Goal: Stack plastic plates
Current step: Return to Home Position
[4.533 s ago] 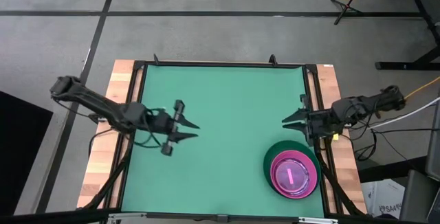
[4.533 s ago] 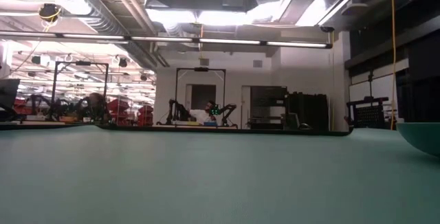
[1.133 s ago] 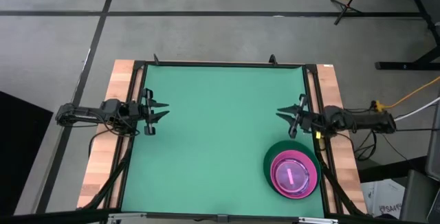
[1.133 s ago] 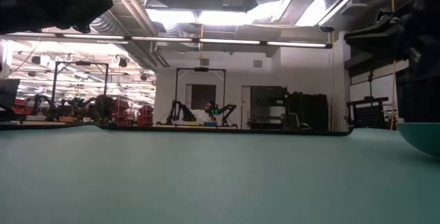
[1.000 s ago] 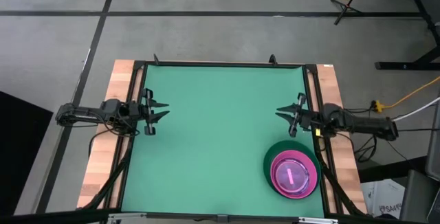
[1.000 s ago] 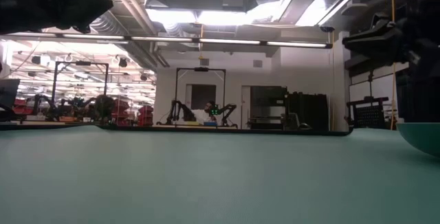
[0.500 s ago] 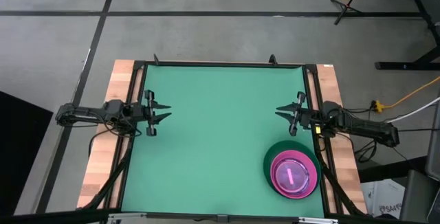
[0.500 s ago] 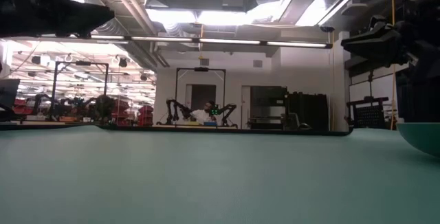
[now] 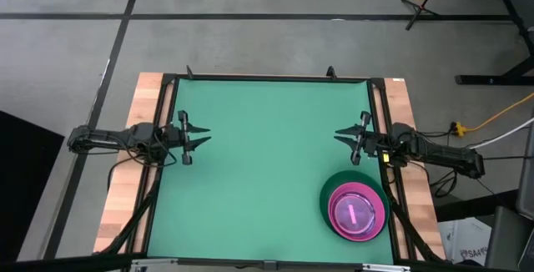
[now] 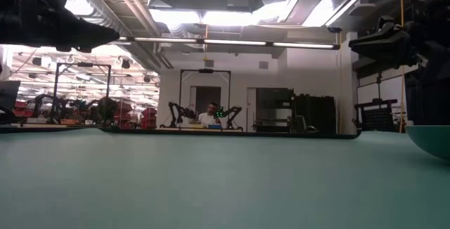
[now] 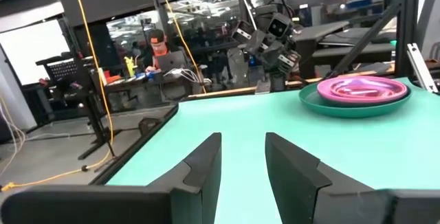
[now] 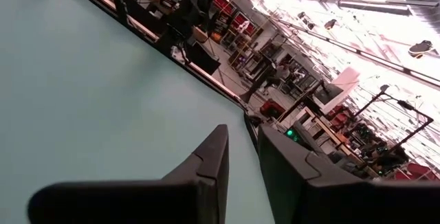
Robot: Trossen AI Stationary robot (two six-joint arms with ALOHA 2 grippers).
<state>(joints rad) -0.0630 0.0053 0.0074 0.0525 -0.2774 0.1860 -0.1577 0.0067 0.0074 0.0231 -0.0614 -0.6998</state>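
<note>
1. Nearest, at the front right corner of the green-topped desk [image 9: 267, 155], is the pile. A large dark green round plastic plate [image 9: 329, 191] forms the base, and the round pink plastic plates [image 9: 357, 212] sit nested inside it, a translucent one on top. Having the widest plate underneath gives the smaller ones a rim to settle in, so the pile should sit steady. How many plates are in it cannot be counted from here. No other plate shows on the desk, so the stacking looks finished.

2. Just beyond the pile, at the desk's right edge, hangs the right end effector [image 9: 340, 135]. It is clear of the plates and points inward. Its fingers [image 12: 206, 162] stand a narrow gap apart with nothing between them.

3. Opposite it, at the left edge and well apart from the pile, is the left end effector [image 9: 200, 136]. It is also empty, with only a narrow gap between its fingers [image 11: 203, 162]. Both arms are tucked at the sides, which suits a parked pose that leaves the pile undisturbed.

4. Farthest off, in the workshop beyond the desk, a person [image 11: 159, 51] sits at a laptop, taking no part in the work.
</note>
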